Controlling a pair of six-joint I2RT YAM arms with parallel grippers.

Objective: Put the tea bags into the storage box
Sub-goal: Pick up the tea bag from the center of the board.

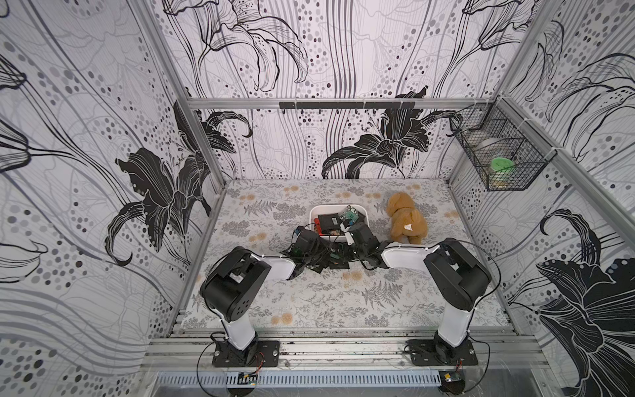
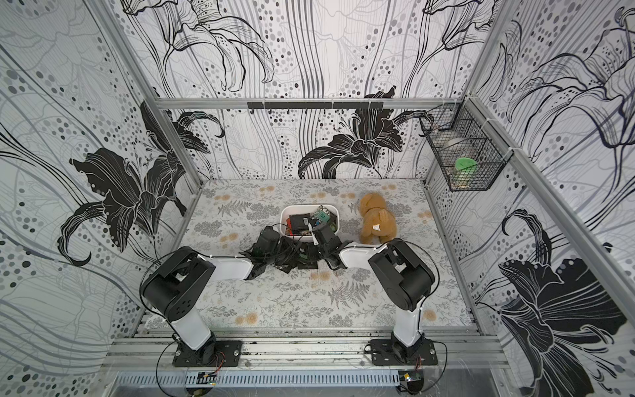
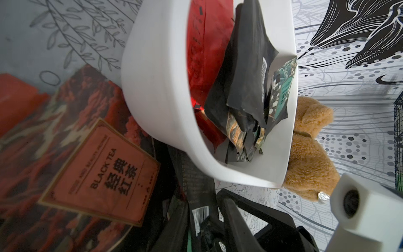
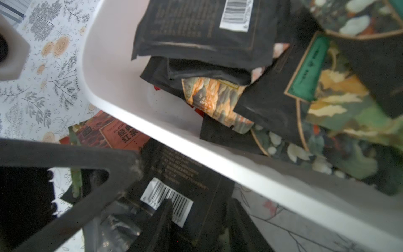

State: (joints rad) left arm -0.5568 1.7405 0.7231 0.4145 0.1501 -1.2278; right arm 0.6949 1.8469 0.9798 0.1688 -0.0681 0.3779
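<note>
Stock, part-filed: several tea bags [image 1: 328,221] inside storage box [image 1: 314,210], loose tea bags [image 1: 338,258] heaped on bench [image 1: 309,292] alongside; left fingers [image 3: 237,222], right fingers [image 4: 122,159]: gap indiscernible.

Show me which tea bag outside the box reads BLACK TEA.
The red sachet with the orange label, lying face up beside the outer wall of the storage box. The black sachet next to it shows small print and a barcode.
</note>
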